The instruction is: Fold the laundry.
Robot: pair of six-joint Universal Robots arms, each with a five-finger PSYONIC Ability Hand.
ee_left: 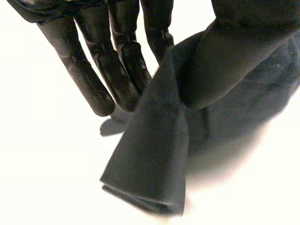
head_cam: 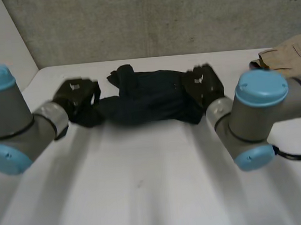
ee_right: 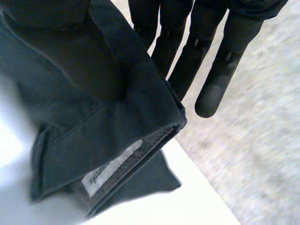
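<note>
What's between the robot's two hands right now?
The dark garment, bunched, spans from the left hand to the right hand, each pinching one end, as the head view shows.

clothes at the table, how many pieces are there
2. A dark garment is held up bunched over the table, its ends pinched by the left hand and right hand. A tan garment sits at the far right corner, partly cut off; more may be hidden.

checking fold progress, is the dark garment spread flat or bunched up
Bunched up: the dark garment stretches crumpled between the left hand and right hand, each pinching one end, not flat on the table.
</note>
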